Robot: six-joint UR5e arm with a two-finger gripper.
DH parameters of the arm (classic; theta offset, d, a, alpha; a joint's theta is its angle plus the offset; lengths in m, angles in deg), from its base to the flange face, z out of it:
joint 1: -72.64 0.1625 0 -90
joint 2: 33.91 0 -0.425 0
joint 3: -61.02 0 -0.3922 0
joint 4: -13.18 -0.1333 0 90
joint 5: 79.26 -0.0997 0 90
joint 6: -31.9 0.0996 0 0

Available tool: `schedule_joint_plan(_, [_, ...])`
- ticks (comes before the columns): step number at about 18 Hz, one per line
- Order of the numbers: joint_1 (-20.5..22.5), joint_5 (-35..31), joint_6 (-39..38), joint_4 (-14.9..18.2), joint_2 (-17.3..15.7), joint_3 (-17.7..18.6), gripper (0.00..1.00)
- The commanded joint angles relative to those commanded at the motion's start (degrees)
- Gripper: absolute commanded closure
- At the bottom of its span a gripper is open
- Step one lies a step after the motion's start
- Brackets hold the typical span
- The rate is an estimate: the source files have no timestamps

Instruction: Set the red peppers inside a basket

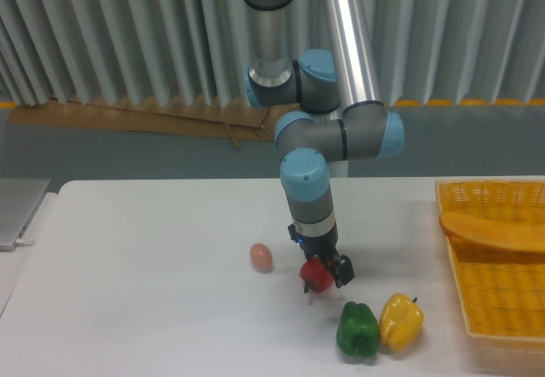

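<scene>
The red pepper lies on the white table, just right of centre-front. My gripper has come down onto its upper right side. One dark finger stands close against the pepper's right flank, and the other is hidden behind the pepper. The jaws look open around the pepper, which rests on the table. The yellow-orange woven basket with its broad curved handle stands at the table's right edge, well away from the gripper.
A green pepper and a yellow pepper sit side by side just in front and to the right of the red one. A small pinkish egg-shaped object lies to its left. A grey slab sits at the far left edge.
</scene>
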Motion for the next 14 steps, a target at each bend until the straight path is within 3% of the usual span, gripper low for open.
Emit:
schedule_joint_plan(1, [0.0,0.0,0.09,0.0,-0.09,0.0,0.21])
schedule_joint_plan(3, [-0.09,0.0,0.18,0.0,-0.09,-0.09,0.29])
schedule_joint_plan(4, [-0.09,0.0,0.09,0.0,-0.09,-0.09,0.4])
schedule_joint_plan(7, [-0.44,0.0,0.35,0.09,-0.09,-0.18,0.51])
schedule_joint_plan(9, [-0.53,0.0,0.35,0.0,-0.09,-0.18,0.52])
schedule_joint_plan(10, [-0.53,0.0,0.27,0.0,0.0,-0.26,0.58])
schedule_joint_plan(14, [-0.62,0.0,0.35,0.09,-0.17,-0.35,0.59])
